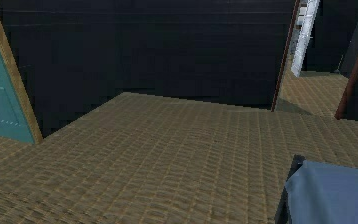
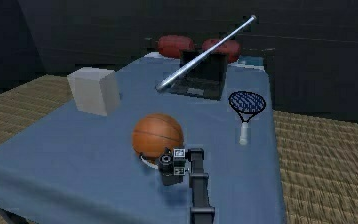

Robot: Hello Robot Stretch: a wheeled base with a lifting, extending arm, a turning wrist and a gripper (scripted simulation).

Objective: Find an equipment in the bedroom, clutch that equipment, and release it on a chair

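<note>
Where the arm (image 2: 199, 195) ends in the arm side view, you see the hand (image 2: 165, 165) right at the near side of an orange basketball (image 2: 157, 135) that rests on the blue bed (image 2: 47, 170). With the ball lying on the cover at the hand, you cannot tell whether the hand holds anything, nor whether it touches the ball. Being round, the ball has no long axis.

Two long pieces lie farther up the bed. A silver bat (image 2: 207, 55) slants from lower left to upper right, crossing in front of a dark laptop (image 2: 215, 75). A racket (image 2: 247, 103) lies to the right of the ball, with its blue head farther up the picture and its pale handle pointing down toward the near edge. A white box (image 2: 92, 92) stands left of the ball, and red pillows (image 2: 172, 45) sit at the far end.

Look to the forward view for the room: a woven brown floor (image 1: 157, 160), a dark wall (image 1: 157, 50), a teal door (image 1: 2, 95) at the left edge, and the bed's blue corner at the lower right. The arm side view gives you the bed's top and everything lying on it.
</note>
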